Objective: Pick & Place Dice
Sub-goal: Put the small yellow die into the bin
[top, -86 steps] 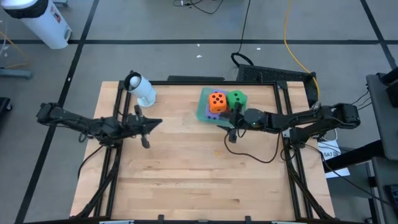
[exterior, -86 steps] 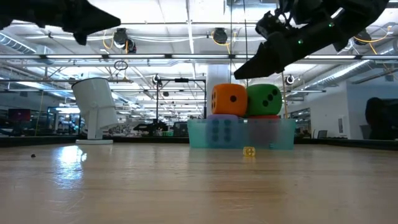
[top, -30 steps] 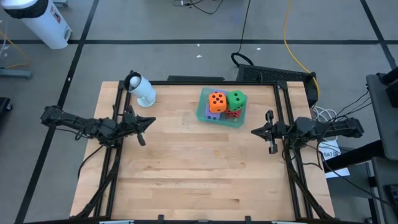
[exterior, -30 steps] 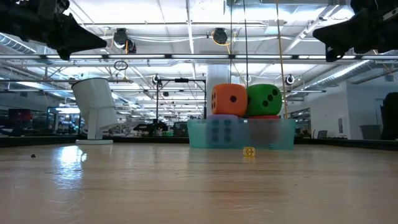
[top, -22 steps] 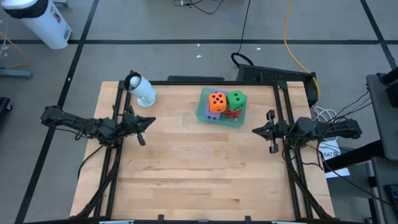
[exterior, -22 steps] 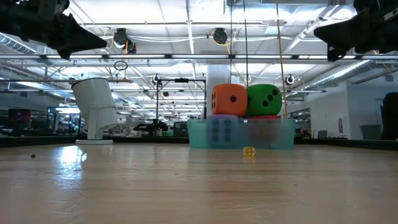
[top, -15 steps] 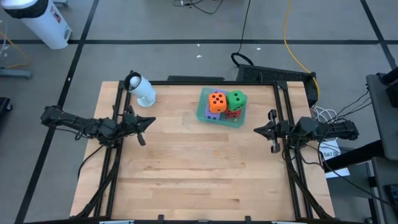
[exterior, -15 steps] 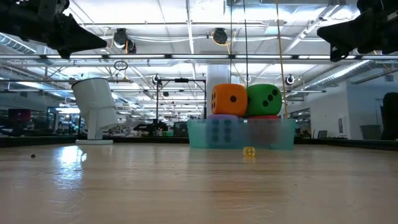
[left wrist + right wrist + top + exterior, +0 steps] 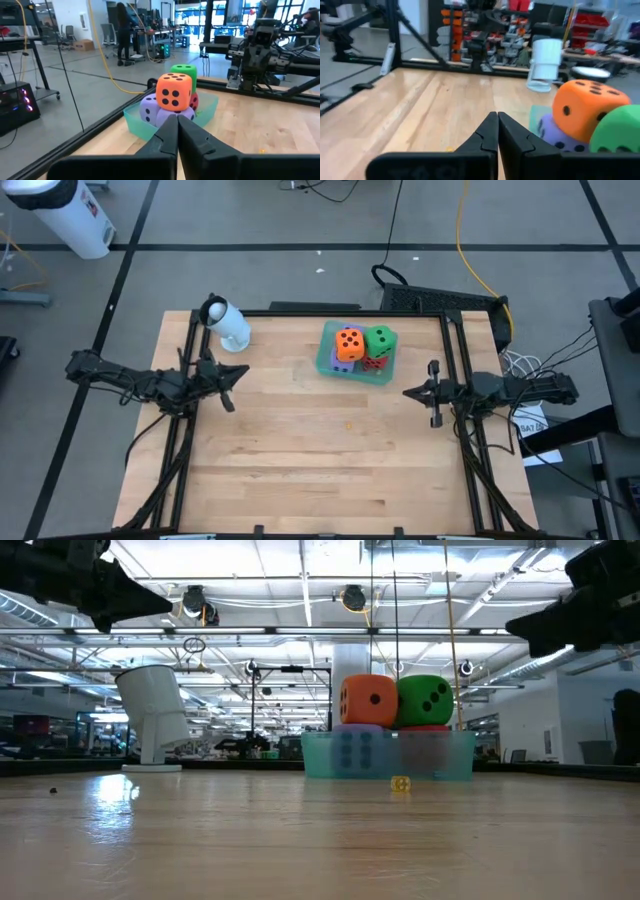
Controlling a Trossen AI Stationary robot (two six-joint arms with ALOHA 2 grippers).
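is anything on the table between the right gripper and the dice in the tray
Nothing visible. Only bare wood lies between the shut right gripper, at the table's right edge, and the teal tray holding the orange die and green die.

Table (image 9: 300,450): pale wood planks, smooth, with a soft sheen that mirrors the ceiling lights in the low view.
Table frame (image 9: 190,330): black metal bars, matt.
Tray (image 9: 455,755): translucent teal plastic, smooth, slightly frosted.
Orange die (image 9: 173,92), green die (image 9: 425,700), red die (image 9: 374,363), purple-blue die (image 9: 149,108): soft, foam-like, matt, with dark pips.
White cylinder (image 9: 155,720): smooth plastic, faint gloss.
Left gripper (image 9: 177,131), right gripper (image 9: 497,127): dark, matt, plastic-looking fingers.
Floor (image 9: 250,270): grey, smooth, dark tape lines.
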